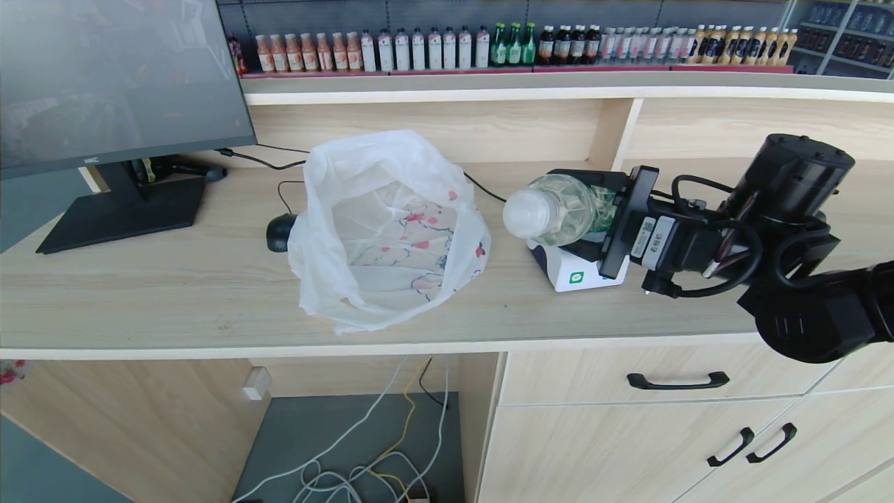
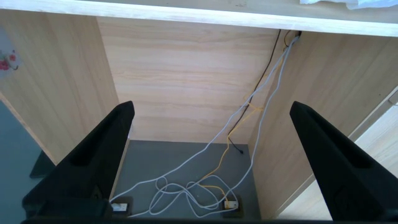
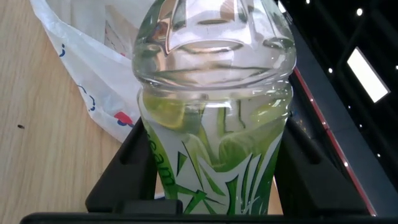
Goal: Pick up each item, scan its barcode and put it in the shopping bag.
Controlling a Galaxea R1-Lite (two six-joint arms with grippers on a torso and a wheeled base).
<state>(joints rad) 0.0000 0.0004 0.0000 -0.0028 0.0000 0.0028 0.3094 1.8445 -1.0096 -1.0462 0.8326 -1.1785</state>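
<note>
1. The bottle (image 1: 552, 209) (image 3: 214, 124) is clear plastic with a green leaf label. It lies roughly on its side in the air, held off the surface (image 1: 140, 293), with its rounded end pointing toward the bag.
2. The right tool (image 1: 590, 213) (image 3: 214, 180) is clenched on the bottle. One black finger (image 3: 124, 168) presses each side of the labelled part.
3. Directly under the bottle a white-and-black scanner (image 1: 580, 272) stands on the surface. I cannot tell whether bottle and scanner touch.
4. The bag (image 1: 387, 230) (image 3: 81, 68) is thin white plastic with red and blue print. It stands open-mouthed on the surface, just beside the scanner and on the robot's left of it.
5. A black mouse (image 1: 279, 232) sits against the bag's far-left side, and its cable runs back toward the monitor (image 1: 119, 77).
6. The left tool (image 2: 211, 155) is released, with its fingers spread wide. It hangs below the surface's edge, facing the open cubby where loose cables (image 2: 199, 186) lie on the floor.
7. Drawers (image 1: 677, 381) with black handles sit under the surface on the right.
8. A row of drinks (image 1: 489, 45) lines the shelf behind.
</note>
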